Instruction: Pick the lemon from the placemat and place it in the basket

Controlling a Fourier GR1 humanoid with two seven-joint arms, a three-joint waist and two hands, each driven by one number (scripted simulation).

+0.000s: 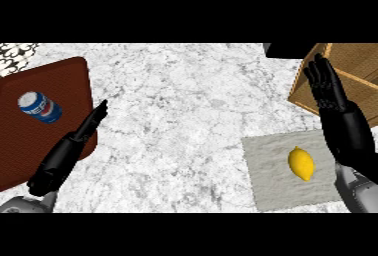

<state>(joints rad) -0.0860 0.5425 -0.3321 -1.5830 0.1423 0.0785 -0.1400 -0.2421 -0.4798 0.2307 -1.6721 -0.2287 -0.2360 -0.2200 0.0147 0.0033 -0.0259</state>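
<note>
- Lemon [300, 163] is seen lying on the grey placemat [269, 177], near right, long axis running near to far.
- Right hand [325, 86] is held released, fingers straight, far of the lemon, beside the basket [347, 60]; it is judged nearer.
- Left hand [87, 126] is released, resting left, over the brown mat [37, 145].
- Counted: one lemon, one basket, one can [39, 107].

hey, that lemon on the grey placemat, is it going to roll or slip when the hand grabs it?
The lemon is oval with tapered ends and lies on its side, so a nudge would probably roll it. Its skin looks smooth, so it may slip between fingers. The placemat looks textured, which might slow rolling.
</note>
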